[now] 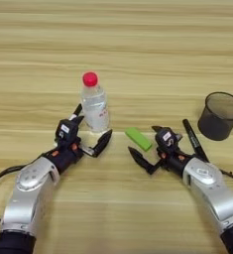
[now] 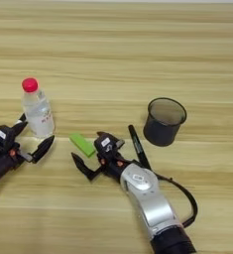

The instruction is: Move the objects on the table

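- Standing upright left of the tabletop's middle, the small clear bottle [image 1: 94, 105] with its red cap [image 1: 89, 79] is what your left gripper [image 1: 90, 130] looks set to take; its fingers are spread wide, one left of the bottle's base, one in front and to the right.
- Ease forward until both fingers flank the body low down, then close gently: the bottle is thin plastic, tall and likely to tip.
- Just right of it lies the green block [image 1: 139, 139], flat, with your right gripper [image 1: 144, 143] open around its near end.
- Beyond that lie a black marker [image 1: 194, 140] and a dark mesh cup [image 1: 220, 116] toward the tabletop's right edge; keep clear of both.
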Robot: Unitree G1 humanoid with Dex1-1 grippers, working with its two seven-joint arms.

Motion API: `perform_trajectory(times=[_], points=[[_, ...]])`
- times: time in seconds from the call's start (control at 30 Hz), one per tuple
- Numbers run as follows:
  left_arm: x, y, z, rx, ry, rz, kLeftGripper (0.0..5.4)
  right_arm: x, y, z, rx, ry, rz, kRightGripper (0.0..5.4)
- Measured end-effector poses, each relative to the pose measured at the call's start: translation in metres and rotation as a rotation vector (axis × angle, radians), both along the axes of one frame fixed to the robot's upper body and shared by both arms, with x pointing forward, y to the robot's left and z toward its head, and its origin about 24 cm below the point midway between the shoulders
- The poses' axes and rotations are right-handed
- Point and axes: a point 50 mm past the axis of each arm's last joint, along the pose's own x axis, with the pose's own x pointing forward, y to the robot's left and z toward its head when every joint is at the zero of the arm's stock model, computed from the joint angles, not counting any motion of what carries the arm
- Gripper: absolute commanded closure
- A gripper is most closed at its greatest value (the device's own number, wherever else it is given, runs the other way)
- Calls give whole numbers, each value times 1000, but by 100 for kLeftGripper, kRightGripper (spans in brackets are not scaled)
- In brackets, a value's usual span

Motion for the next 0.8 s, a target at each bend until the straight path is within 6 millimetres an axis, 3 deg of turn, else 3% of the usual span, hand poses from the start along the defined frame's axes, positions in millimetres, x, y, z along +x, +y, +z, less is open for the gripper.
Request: perform_trajectory(times=[0.23, 0.4, 0.8], points=[[13, 13, -2, 29, -29, 111, 0, 1, 5, -2, -38, -46, 25, 160], [15, 15, -8, 65, -32, 142, 0, 4, 6, -5, -42, -48, 26, 208], [14, 12, -11, 59, -40, 136, 0, 9, 6, -6, -44, -51, 23, 381]])
